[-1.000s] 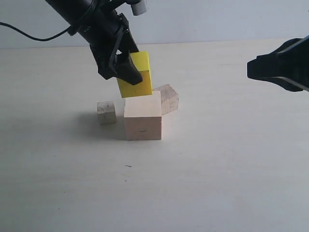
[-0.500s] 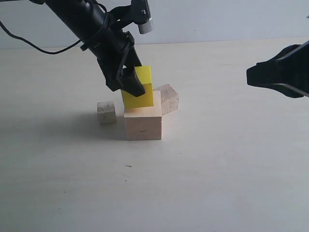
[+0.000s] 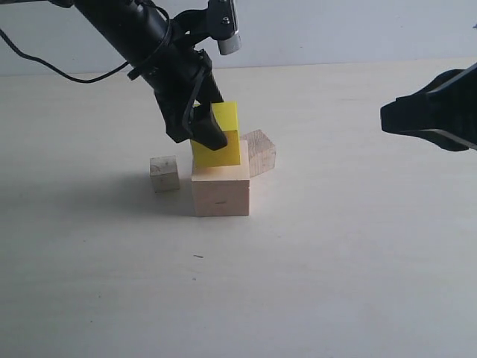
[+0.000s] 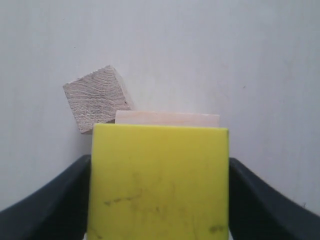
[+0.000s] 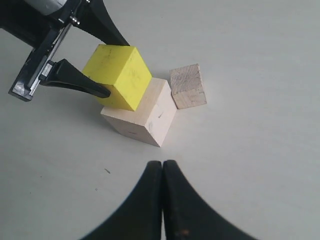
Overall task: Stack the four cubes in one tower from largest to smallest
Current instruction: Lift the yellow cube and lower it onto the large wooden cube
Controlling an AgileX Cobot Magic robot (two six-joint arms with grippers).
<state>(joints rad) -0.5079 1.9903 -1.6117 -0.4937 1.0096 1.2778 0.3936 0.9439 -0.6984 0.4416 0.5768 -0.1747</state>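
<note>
Stacking in progress: the left claw (image 3: 215, 136), reaching down at a slant from upper left in the ext. view, is clamped on the yellow cube (image 5: 122, 75) w/ one black finger on each of two opposite sides. The cube sits on top of the large pale wood cube (image 3: 220, 190); the frames don't settle whether its full weight is down. Being equal-sided, it has no long axis. Its faces run approx. parallel to the base cube's and its top is near level. In the ext. view its left edge lines up w/ the base's left edge, leaving a bare strip of pale top on the right. The wrist view also shows a thin strip of pale top beyond the yellow cube's far edge. The brownish wood cube (image 3: 261, 151) lies just beside the base's rear right, turned at an angle, corner toward it; contact can't be told. The smallest pale wood cube (image 3: 165, 174) stands on the surface (image 3: 335, 261) left of the base, a small gap btwn them. There is wide open room in front and to the right. The right claw (image 5: 162, 165) hangs well apart at the right edge, fingertips pressed together, holding nothing.
</note>
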